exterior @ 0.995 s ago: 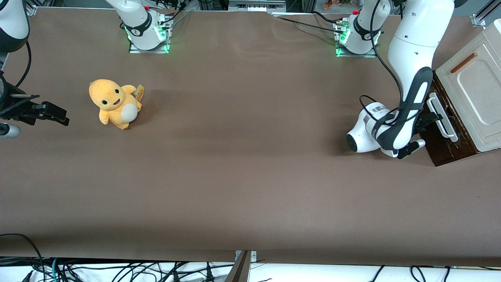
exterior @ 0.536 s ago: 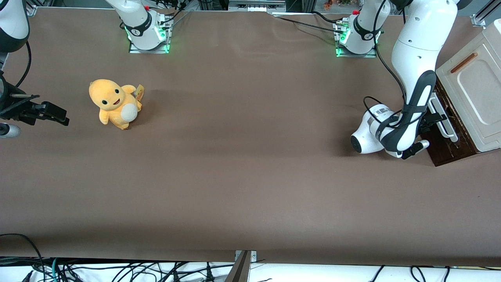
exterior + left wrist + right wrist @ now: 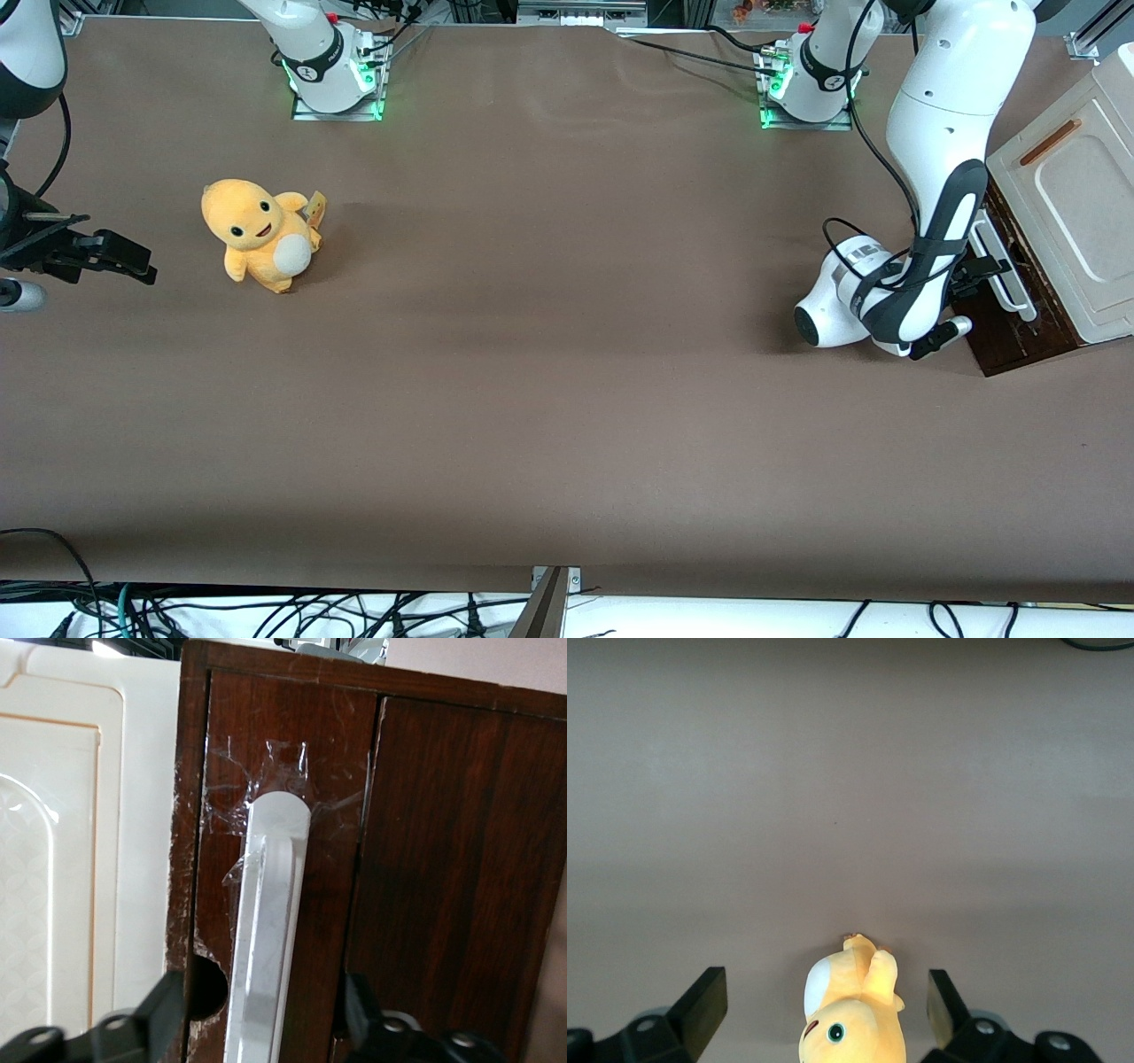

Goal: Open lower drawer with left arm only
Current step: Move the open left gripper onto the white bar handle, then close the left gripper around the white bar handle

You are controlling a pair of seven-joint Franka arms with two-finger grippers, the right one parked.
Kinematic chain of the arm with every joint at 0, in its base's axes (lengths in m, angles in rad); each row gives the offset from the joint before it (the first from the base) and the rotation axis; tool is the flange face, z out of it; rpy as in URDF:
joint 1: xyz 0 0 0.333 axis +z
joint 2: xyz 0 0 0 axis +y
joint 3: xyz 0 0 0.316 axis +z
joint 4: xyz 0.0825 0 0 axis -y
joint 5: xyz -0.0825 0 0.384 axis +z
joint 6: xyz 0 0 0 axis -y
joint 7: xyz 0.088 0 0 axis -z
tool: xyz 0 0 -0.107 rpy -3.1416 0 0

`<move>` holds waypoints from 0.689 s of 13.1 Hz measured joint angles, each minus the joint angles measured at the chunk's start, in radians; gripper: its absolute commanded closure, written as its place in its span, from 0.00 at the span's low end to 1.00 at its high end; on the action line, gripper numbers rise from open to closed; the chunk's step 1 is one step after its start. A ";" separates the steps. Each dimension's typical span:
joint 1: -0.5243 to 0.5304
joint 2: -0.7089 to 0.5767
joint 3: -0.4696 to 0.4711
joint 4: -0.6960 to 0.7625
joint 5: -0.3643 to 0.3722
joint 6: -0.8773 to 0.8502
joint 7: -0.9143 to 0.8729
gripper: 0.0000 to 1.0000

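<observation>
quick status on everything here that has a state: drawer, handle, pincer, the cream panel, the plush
lower drawer: shut, or nearly so; no pale inside shows.
white bar handle: between the pincer's fingers, not yet clamped.
left arm's pincer: open, fingers straddling the handle at the drawer front.
cream panel: closed, above the drawer.
yellow plush toy: lying on the table, toward the parked arm's end.

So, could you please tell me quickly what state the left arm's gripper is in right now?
Left gripper: open, jaws on either side of the white handle on the lower drawer, not yet closed on it.
</observation>
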 measured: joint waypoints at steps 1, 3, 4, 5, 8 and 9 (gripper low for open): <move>0.000 0.000 0.000 -0.002 0.000 0.000 0.000 0.33; 0.004 0.001 0.000 -0.005 0.000 0.000 0.000 0.37; 0.006 0.001 0.000 -0.005 0.000 0.000 0.000 0.40; 0.009 0.001 0.000 -0.005 0.000 0.000 0.000 0.45; 0.011 0.001 0.000 -0.005 0.000 0.000 0.000 0.53; 0.011 0.001 0.000 -0.005 0.000 0.000 0.000 0.55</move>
